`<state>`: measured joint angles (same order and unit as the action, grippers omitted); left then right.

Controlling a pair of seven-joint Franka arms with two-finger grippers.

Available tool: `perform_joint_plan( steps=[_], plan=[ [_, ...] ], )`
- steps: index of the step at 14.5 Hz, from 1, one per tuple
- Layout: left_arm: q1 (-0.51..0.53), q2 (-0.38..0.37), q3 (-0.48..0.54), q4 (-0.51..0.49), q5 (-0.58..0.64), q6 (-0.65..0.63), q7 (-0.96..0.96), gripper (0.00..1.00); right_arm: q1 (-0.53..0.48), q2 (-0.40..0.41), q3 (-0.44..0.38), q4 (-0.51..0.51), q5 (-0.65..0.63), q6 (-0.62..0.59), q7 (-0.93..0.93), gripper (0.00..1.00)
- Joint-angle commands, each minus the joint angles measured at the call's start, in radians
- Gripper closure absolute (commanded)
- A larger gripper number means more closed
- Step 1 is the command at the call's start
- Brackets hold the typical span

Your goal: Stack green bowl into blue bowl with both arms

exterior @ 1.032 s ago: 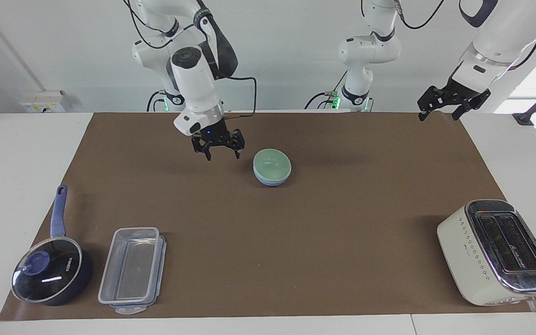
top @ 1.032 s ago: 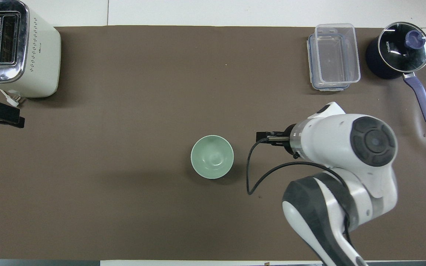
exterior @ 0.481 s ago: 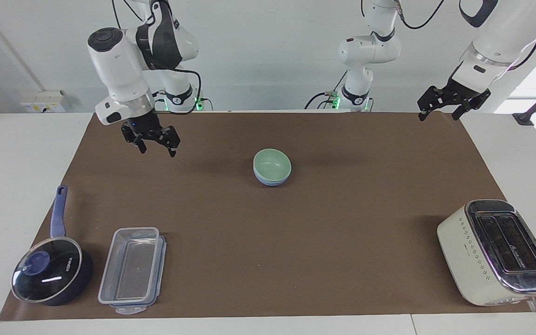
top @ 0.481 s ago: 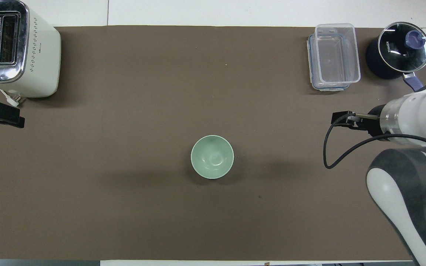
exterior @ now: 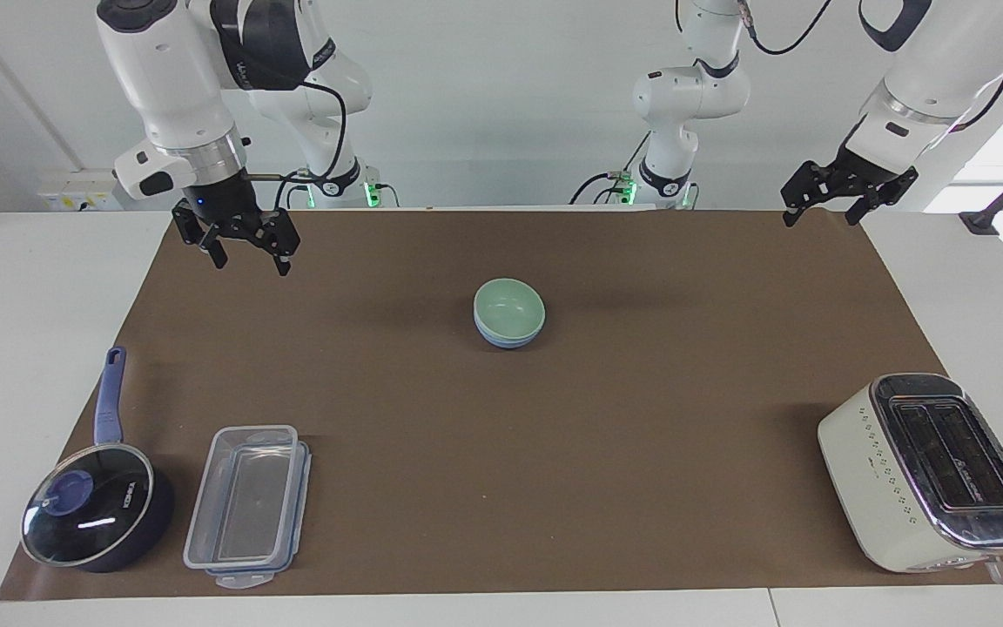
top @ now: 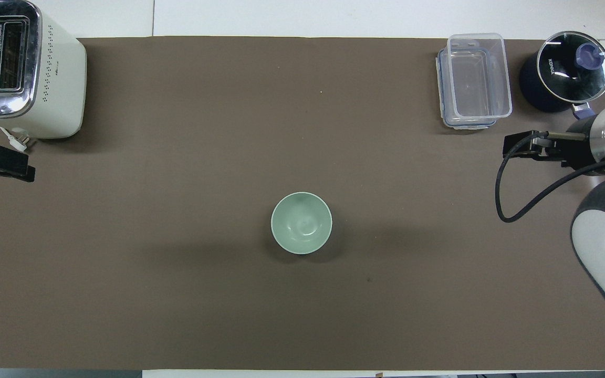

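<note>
On the brown tabletop (exterior: pixel 641 453), the small round mint-green bowl (exterior: pixel 509 306) sits inside the light blue bowl (exterior: pixel 506 339) (stacking looks done). Right hand (exterior: pixel 240 246) and left hand (exterior: pixel 845 193) hang wide open; next, just rest.

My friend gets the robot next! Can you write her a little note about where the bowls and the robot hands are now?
Right gripper: open, holds nothing, up over the mat's corner at the right arm's end.
Left gripper: open, holds nothing, waiting over the mat's edge at the left arm's end.
Green bowl: sits nested in the blue bowl, mid-mat, untouched by either gripper.
Done: the stacking.
Left: nothing visible, apart from perhaps parking the arms.
</note>
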<state>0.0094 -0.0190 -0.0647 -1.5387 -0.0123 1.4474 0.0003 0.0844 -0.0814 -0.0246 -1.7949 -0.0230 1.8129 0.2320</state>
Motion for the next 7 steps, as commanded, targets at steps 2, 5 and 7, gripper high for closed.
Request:
perform_joint_plan(
  steps=[2,5,7],
  plan=[
    [0.012,-0.032,-0.007,-0.038,0.021,0.018,0.006,0.0,-0.049,0.029,0.006,0.089,-0.011,-0.09,-0.069,0.0],
    [0.012,-0.032,-0.007,-0.038,0.021,0.018,0.006,0.0,-0.06,0.063,0.008,0.178,-0.011,-0.213,-0.069,0.0],
    [0.012,-0.032,-0.007,-0.038,0.021,0.018,0.006,0.0,-0.066,0.054,0.008,0.161,-0.008,-0.218,-0.068,0.0]
  ],
)
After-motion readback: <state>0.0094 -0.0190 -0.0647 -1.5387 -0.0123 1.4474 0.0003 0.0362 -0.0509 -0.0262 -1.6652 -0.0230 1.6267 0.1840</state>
